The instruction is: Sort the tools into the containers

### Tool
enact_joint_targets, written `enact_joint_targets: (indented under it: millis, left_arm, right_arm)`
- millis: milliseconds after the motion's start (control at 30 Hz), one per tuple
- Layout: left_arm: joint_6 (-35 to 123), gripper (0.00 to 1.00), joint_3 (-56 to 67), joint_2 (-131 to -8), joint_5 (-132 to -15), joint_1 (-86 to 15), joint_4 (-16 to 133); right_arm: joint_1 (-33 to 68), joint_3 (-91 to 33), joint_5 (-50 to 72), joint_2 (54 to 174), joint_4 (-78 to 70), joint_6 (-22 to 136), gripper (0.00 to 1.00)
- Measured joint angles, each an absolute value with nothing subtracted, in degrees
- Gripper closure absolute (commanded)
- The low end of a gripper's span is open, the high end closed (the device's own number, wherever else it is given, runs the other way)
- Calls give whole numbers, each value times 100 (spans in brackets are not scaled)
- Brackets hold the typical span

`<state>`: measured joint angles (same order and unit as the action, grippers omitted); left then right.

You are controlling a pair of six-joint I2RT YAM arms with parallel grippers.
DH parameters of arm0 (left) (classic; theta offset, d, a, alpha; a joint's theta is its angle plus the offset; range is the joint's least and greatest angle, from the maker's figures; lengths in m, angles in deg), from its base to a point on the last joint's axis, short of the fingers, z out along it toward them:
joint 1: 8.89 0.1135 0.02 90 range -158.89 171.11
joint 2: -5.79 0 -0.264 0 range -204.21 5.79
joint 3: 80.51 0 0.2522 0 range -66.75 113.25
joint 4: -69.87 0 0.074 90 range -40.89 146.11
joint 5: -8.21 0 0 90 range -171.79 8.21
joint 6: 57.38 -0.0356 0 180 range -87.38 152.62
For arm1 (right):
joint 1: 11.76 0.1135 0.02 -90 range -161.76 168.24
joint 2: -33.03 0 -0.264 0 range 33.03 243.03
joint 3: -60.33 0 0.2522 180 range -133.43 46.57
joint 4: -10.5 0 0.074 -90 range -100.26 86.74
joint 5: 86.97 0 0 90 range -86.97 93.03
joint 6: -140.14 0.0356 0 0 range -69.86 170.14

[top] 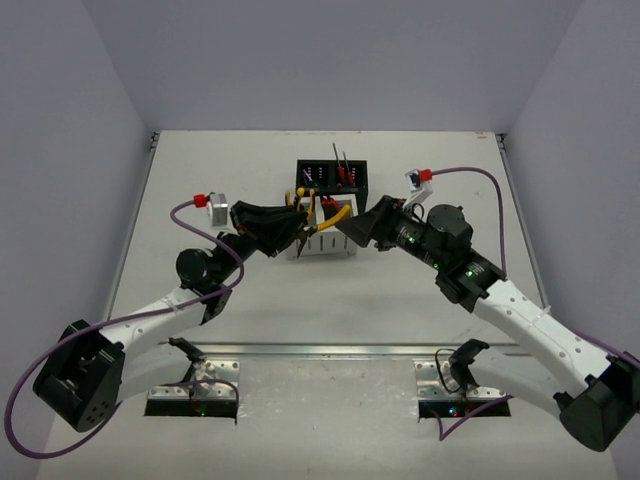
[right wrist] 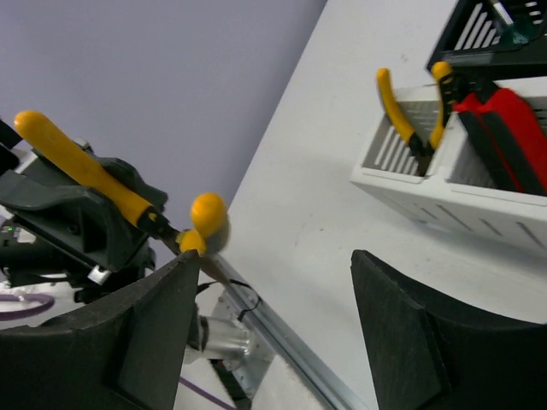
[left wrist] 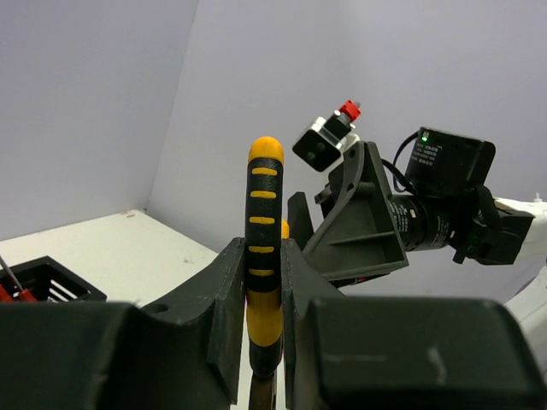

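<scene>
The left gripper (top: 290, 228) hangs at 9 o'clock of the white slotted container (top: 330, 243), clamped shut on one yellow-and-black handle of a pair of pliers (left wrist: 264, 213). In the left wrist view that handle stands upright between the fingers, gripped low on the striped sleeve, probably so the tool can go into the box end first. The pliers are off the table and above the white container's left edge, and their second handle splays out toward 3 o'clock. In the right wrist view the container's left compartment already holds another pair of pliers (right wrist: 402, 115), handles up, which is likely why this pair is being carried there. Its right compartment holds the red utility knives (right wrist: 504, 128). At 12 o'clock of it, touching or just behind, the black container (top: 358, 170) keeps thin screwdrivers (top: 343, 165) standing upright. At 3 o'clock of the white container the right gripper (right wrist: 275, 290) has its jaws wide apart with nothing between them. The free yellow handle tip lies just off its left finger, so I judge the left arm alone carries the tool.
</scene>
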<state>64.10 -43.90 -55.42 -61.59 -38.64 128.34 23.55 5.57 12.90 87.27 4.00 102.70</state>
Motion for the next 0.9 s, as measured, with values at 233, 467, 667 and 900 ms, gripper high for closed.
enact_joint_targets:
  millis: [233, 467, 667, 900]
  left_arm:
    - [6151, 100, -4416, -5358, -6392, -4192, 12824]
    - [5878, 100, -4455, -5137, -6504, -4386, 12798]
    - [5775, 100, -4555, -4944, -6474, -4462, 12805]
    - [5698, 100, -4758, -4907, -6420, -4499, 12855]
  right_arm:
    - [3036, 202, 971, 8937, 401, 10584, 39]
    - [3551, -177, 153, 9089, 211, 10695, 70]
    - [3679, -465, -283, 9334, 93, 10672, 66]
    - [3792, -697, -512, 9591, -122, 10563, 100]
